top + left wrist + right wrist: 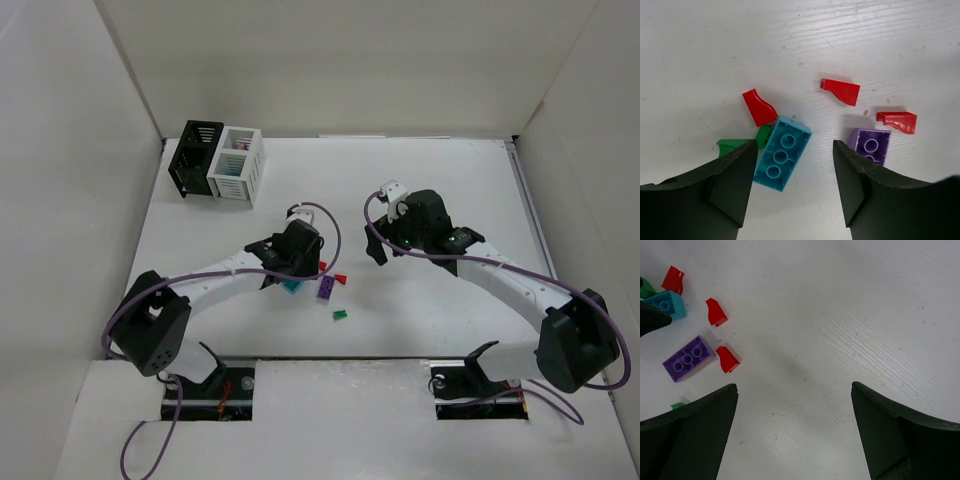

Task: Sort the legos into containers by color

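- Left gripper (795,148) sat low over the cluster, jaws partly open and holding nothing. The teal brick (782,153) lay flat on the table (430,180) between them, off-centre, close to one finger (735,175).
- The brick's long axis ran roughly along the fingers, slightly skewed, so closing would probably pinch its short side.
- Crowded: green pieces (763,135) and a red wedge (760,106) at its far end; purple brick (870,146) by the other finger.
- Right gripper (793,390) was wide open, empty, over bare table, and farther from the brick.
- Black container (195,155) and white container (237,165) stood side by side, far left, well apart.
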`<state>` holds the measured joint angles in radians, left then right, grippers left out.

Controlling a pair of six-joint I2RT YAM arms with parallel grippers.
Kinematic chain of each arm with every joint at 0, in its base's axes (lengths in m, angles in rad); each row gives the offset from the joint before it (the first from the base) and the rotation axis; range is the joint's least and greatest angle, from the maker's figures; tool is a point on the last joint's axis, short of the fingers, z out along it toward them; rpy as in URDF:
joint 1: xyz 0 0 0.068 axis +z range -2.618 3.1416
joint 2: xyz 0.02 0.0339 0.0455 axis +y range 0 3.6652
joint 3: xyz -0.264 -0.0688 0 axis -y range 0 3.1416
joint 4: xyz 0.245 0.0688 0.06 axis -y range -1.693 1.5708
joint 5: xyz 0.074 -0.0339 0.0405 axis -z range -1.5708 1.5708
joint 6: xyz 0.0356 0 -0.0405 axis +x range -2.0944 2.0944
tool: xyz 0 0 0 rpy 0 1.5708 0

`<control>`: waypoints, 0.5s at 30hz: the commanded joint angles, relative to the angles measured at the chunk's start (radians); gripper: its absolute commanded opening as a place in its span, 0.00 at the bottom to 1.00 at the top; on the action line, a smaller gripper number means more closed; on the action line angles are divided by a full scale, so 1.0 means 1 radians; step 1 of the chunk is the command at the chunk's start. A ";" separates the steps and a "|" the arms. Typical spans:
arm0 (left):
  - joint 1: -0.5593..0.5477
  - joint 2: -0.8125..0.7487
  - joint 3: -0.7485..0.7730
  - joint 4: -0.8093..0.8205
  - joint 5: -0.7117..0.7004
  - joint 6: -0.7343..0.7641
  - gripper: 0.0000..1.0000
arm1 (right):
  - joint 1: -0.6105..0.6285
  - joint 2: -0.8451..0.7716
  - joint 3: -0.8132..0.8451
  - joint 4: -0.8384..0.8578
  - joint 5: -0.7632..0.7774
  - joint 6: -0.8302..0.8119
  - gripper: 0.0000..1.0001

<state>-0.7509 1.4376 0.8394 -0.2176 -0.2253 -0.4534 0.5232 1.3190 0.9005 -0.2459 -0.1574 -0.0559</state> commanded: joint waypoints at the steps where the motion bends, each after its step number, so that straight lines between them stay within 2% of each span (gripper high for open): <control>1: -0.001 0.038 0.033 -0.014 -0.063 0.019 0.58 | -0.006 -0.023 0.005 0.048 -0.004 -0.009 1.00; 9: -0.001 0.141 0.053 0.020 -0.097 0.047 0.54 | -0.006 -0.023 0.005 0.039 -0.004 -0.018 1.00; 15: -0.001 0.143 0.063 0.011 -0.076 0.036 0.36 | -0.006 -0.023 0.005 0.039 -0.004 -0.018 1.00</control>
<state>-0.7509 1.5959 0.8726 -0.2062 -0.2951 -0.4194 0.5232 1.3190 0.9005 -0.2462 -0.1574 -0.0635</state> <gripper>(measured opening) 0.391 0.994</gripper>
